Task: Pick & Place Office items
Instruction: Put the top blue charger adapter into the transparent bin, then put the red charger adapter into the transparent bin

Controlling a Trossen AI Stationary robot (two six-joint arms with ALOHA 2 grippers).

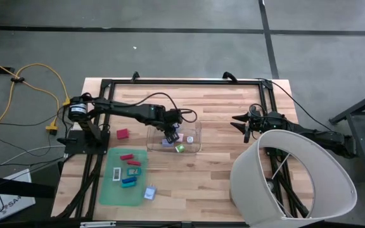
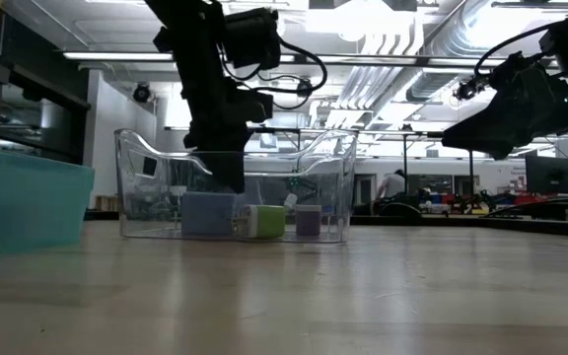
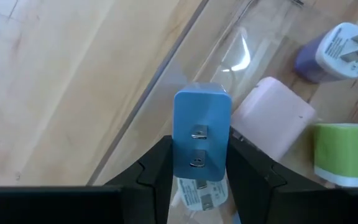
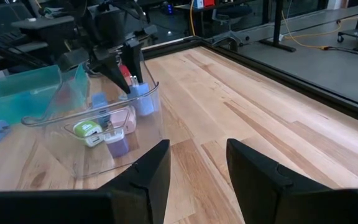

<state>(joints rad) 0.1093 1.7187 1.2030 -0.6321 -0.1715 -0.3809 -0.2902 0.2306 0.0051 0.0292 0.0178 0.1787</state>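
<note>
We've got the left gripper [image 3: 199, 163] pinching a blue plug adapter [image 3: 201, 134] upright, low inside the clear bin [image 1: 195, 144], floor right below; right gripper [image 4: 197, 168] idles spread, well apart.

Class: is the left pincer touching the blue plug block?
Touching. The left wrist view shows the left pincer shut on the blue plug block, both fingers against its sides.

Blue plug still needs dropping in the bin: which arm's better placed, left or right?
Left. The left gripper is shut on the blue plug and already inside the bin. The right gripper is open, holds nothing and hangs off to the bin's side.
</note>
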